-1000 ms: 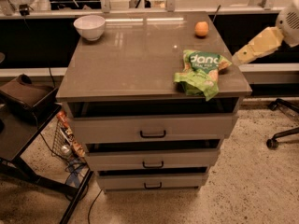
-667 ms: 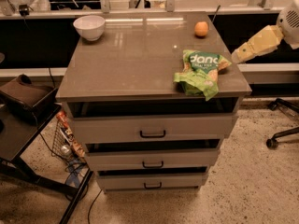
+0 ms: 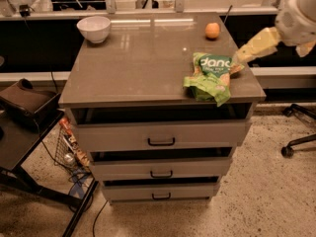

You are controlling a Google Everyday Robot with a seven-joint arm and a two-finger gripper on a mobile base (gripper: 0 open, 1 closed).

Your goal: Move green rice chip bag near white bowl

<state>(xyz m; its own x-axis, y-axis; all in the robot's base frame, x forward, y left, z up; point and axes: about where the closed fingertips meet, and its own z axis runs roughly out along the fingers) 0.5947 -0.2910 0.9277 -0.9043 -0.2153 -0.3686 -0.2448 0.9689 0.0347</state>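
The green rice chip bag (image 3: 211, 76) lies crumpled at the front right of the grey cabinet top (image 3: 143, 63), its lower corner hanging a little over the front edge. The white bowl (image 3: 94, 28) stands upright at the far left corner of the top, well apart from the bag. My gripper (image 3: 238, 63) reaches in from the right on a pale arm (image 3: 291, 21) and sits near the bag's right edge, well above the cabinet top.
A small orange fruit (image 3: 212, 30) sits at the far right of the top, behind the bag. The cabinet has three drawers (image 3: 160, 135) standing slightly open. A dark cart (image 3: 24, 107) stands at the left, an office chair base (image 3: 298, 142) at the right.
My gripper has edged slightly left toward the bag's right edge. The bag, the bowl and the fruit have not moved.
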